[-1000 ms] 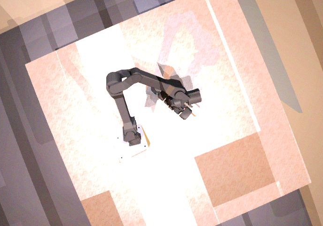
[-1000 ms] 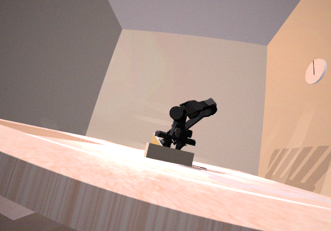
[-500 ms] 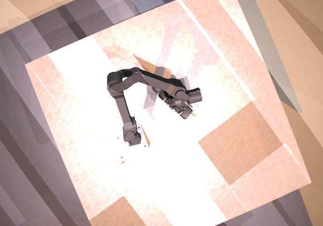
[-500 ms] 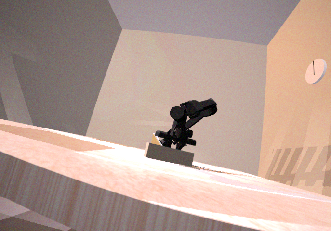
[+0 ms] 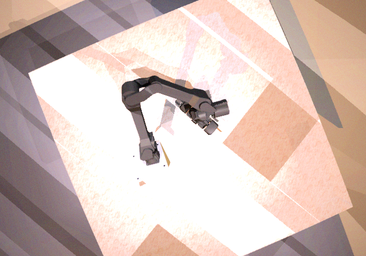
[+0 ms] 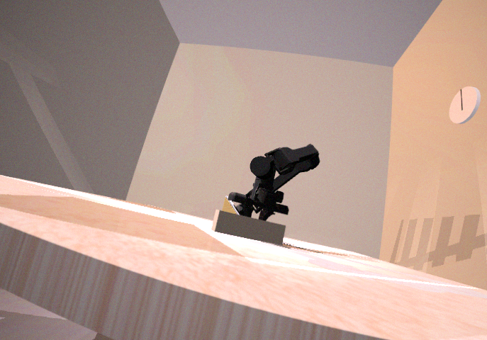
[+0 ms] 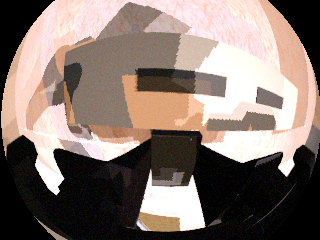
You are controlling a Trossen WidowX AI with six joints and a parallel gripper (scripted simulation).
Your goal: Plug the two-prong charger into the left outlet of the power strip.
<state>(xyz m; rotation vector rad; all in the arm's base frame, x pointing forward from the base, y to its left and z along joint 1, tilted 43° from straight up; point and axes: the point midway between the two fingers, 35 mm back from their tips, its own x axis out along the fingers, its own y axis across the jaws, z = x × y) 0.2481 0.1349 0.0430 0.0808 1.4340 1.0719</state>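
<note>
Clock directions refer to each view, with 12 o'clock at its upper edge. The power strip (image 7: 100,95) spans the upper half of the wrist view, at 12 o'clock from the tool (image 5: 190,114) (image 6: 256,208) (image 7: 171,144). Its face has two visible dark recesses: the longer recess (image 7: 180,82) lies at 12 o'clock from the charger (image 7: 173,159), the shorter recess (image 7: 269,98) at 2 o'clock. Patches of shade and glare cross the face.

In the exterior view, a grey box-shaped body (image 6: 249,227) rests on the desk (image 5: 249,135) (image 6: 139,244) (image 7: 225,30) and screens the lower part of the tool. A yellow panel (image 5: 165,156) (image 6: 228,205) (image 7: 162,223) shows behind that body, at its 11 o'clock end. In the top view the panel lies at 3 o'clock from the arm's base (image 5: 149,157). The arm (image 5: 174,90) (image 6: 298,156) covers part of the tool in the top view. A round wall clock (image 6: 463,105) hangs at 2 o'clock in the exterior view.

The charger's long axis runs from 6 to 12 o'clock in the wrist view, its far end directed at the strip and immediately beside the lower edge of the face. The prongs cannot be made out; contact or insertion cannot be confirmed. The tool is partly open, its fingers clamped on the charger's two sides.
</note>
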